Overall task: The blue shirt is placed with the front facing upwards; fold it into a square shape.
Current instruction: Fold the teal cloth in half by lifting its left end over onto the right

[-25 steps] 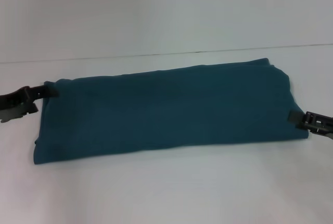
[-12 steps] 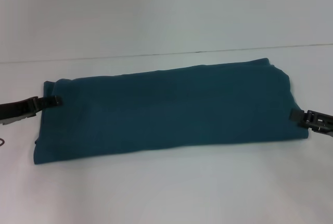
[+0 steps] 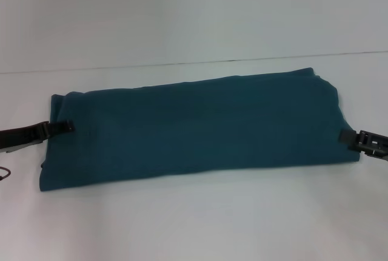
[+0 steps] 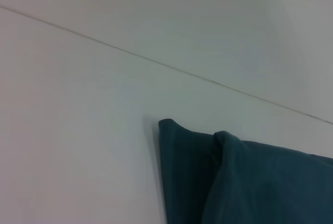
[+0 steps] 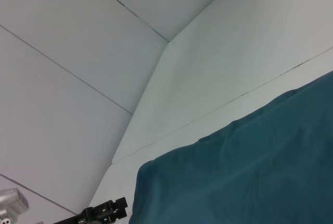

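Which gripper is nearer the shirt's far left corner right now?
Left. The left gripper sits at the blue shirt's left short edge, just below that corner; the right gripper is at the opposite short edge.

Left gripper point(image 3: 63, 127) is showing thin, flat black fingers on a dark, strap-like body. Right gripper point(image 3: 347, 137) is showing blocky black plastic with pale cut-outs.

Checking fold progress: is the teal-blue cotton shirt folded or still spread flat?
Folded. The teal-blue cotton shirt lies as a long narrow band, no sleeves, collar or print showing; layered edges show in the left wrist view. Not yet square.
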You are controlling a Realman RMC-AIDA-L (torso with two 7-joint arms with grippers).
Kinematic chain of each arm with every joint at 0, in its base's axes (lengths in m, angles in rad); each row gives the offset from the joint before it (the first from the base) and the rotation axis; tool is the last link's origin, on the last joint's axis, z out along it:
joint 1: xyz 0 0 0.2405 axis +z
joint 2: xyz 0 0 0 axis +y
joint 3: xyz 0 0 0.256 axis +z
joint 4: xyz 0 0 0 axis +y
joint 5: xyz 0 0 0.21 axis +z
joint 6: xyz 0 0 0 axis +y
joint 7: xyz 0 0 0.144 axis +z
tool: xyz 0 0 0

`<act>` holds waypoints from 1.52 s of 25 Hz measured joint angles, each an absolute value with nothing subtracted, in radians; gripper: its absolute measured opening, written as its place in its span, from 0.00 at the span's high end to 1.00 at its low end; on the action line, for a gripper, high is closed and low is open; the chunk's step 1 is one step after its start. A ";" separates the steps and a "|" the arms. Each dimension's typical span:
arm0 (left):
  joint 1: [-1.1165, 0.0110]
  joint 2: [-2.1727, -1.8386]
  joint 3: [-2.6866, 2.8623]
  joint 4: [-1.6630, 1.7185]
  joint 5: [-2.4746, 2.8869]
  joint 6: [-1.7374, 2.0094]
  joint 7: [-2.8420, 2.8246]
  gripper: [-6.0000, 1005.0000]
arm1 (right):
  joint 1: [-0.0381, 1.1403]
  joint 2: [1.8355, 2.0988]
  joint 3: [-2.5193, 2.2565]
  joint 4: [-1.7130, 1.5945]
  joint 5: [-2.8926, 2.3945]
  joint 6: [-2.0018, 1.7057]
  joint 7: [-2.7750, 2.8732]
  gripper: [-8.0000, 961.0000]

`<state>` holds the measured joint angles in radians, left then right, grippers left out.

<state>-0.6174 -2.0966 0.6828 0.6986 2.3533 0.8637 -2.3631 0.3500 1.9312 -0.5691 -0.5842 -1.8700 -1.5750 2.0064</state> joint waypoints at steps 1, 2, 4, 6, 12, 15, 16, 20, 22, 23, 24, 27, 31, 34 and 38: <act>-0.617 -2.097 0.683 0.698 2.354 0.861 -2.363 0.07 | 0.350 1.931 -0.569 -0.584 -1.870 -1.575 2.006 0.05; -0.617 -2.097 0.683 0.696 2.355 0.858 -2.363 0.07 | 0.349 1.931 -0.569 -0.584 -1.870 -1.575 2.006 0.05; -0.617 -2.097 0.684 0.693 2.355 0.853 -2.362 0.07 | 0.349 1.931 -0.569 -0.583 -1.870 -1.575 2.006 0.05; -0.617 -2.097 0.684 0.691 2.356 0.850 -2.360 0.07 | 0.348 1.931 -0.569 -0.582 -1.870 -1.575 2.006 0.05; -0.617 -2.096 0.684 0.683 2.357 0.848 -2.355 0.07 | 0.348 1.931 -0.569 -0.581 -1.870 -1.574 2.006 0.05; -0.617 -2.097 0.684 0.683 2.359 0.848 -2.354 0.07 | 0.348 1.931 -0.569 -0.581 -1.870 -1.574 2.006 0.05; -0.617 -2.097 0.684 0.682 2.359 0.848 -2.354 0.07 | 0.348 1.931 -0.569 -0.581 -1.870 -1.574 2.006 0.05; -0.617 -2.097 0.694 0.677 2.359 0.848 -2.355 0.07 | 0.348 1.931 -0.569 -0.581 -1.870 -1.574 2.006 0.05; -0.617 -2.097 0.698 0.672 2.359 0.848 -2.355 0.07 | 0.348 1.931 -0.569 -0.581 -1.870 -1.574 2.006 0.05; -0.617 -2.097 0.698 0.669 2.359 0.848 -2.355 0.07 | 0.348 1.931 -0.569 -0.581 -1.870 -1.574 2.006 0.05; -0.617 -2.097 0.698 0.669 2.359 0.848 -2.355 0.07 | 0.348 1.931 -0.569 -0.581 -1.870 -1.574 2.006 0.05; -0.617 -2.097 0.700 0.668 2.359 0.847 -2.357 0.08 | 0.346 1.931 -0.569 -0.581 -1.870 -1.574 2.006 0.05; -0.616 -2.097 0.701 0.668 2.359 0.847 -2.358 0.08 | 0.345 1.931 -0.569 -0.581 -1.870 -1.575 2.006 0.05; -0.615 -2.097 0.702 0.668 2.359 0.846 -2.359 0.08 | 0.345 1.931 -0.569 -0.581 -1.870 -1.575 2.006 0.05; -0.616 -2.097 0.717 0.666 2.359 0.844 -2.361 0.08 | 0.345 1.931 -0.569 -0.581 -1.870 -1.575 2.006 0.05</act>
<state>-0.6162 -2.0971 0.7166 0.6663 2.3591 0.8441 -2.3606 0.3451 1.9312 -0.5692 -0.5814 -1.8699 -1.5755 2.0064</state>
